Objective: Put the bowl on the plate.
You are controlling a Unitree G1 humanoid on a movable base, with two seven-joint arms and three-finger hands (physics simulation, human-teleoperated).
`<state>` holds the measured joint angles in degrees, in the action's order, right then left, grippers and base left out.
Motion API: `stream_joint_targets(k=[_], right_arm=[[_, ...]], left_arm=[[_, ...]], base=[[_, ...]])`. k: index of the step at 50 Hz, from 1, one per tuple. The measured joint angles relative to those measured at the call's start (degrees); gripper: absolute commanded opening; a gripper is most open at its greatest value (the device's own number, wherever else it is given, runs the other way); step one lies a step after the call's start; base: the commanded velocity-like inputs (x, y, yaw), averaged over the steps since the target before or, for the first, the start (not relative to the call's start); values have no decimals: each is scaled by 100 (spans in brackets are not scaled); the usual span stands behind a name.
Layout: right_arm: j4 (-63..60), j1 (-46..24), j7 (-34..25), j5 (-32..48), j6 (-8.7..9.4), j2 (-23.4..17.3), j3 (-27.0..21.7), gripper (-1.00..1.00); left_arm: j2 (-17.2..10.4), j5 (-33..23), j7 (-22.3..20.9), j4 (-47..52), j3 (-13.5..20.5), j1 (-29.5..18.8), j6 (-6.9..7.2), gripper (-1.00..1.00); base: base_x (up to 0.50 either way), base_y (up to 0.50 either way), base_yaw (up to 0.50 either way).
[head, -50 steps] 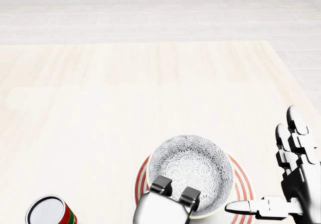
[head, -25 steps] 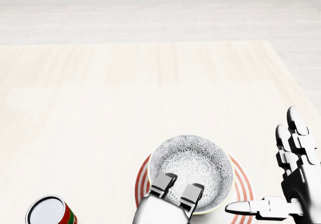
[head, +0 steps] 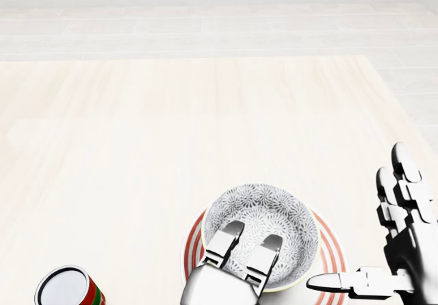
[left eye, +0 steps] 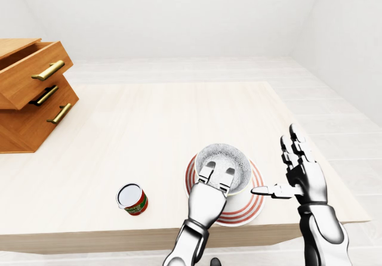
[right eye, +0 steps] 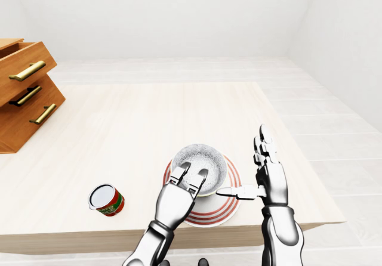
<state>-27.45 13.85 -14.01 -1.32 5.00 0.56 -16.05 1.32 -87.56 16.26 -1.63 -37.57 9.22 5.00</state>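
Left robot hand: at bottom edge of head view, two fingers stretched nearly straight over near rim of bowl, tips inside; thumb hidden; not curled round anything. Right robot hand: wide, fingers upright, thumb pointing left, just beside plate, apart from bowl. Bowl seated upright on red-ringed plate, near bottom edge of bench in head view. Bench: pale wood, flat. Beyond it, whitish plank floor and plain white walls.

Compared with 1.0 s ago: left fingers extended further across rim into bowl, formerly bent at rim. Bowl, plate, can, right robot hand and view unchanged.

Containers: bowl with grey floral lining, left fingertips over it. Can, red and green, upright, white top, left of plate and well apart. Wooden drawer unit at far left of left-eye view, top drawer standing out; inside not visible.
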Motion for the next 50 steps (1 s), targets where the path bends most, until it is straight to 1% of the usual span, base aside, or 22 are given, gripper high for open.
stream_joint_targets(k=[2,4,5,11,12,16,33,50], right_arm=[[-9,1,-2,-5,0,0,-6,100],[-11,1,-4,-6,0,0,-10,100],[-8,0,-3,-6,0,1,-12,100],[13,-7,2,0,0,4,-13,100],[15,-7,3,1,0,5,-12,100],[30,-11,10,6,0,6,-10,100],[113,-69,51,-13,0,-18,-19,100],[146,-78,79,-24,0,-31,-1,100]], left_arm=[[-14,-2,-26,54,-10,14,0,66],[-26,-4,-43,108,-20,24,0,80],[-32,-6,-47,136,-24,27,0,83],[-62,-19,-68,279,-47,49,0,91],[-67,-22,-72,298,-51,53,0,97],[-88,-38,-93,394,-70,73,0,100],[-233,-57,-312,721,-170,234,0,100],[-374,-56,-386,1010,-210,354,0,100]], base=[[0,0,0],[0,0,0],[0,0,0],[0,0,0],[0,0,0],[0,0,0],[0,0,0],[0,0,0]])
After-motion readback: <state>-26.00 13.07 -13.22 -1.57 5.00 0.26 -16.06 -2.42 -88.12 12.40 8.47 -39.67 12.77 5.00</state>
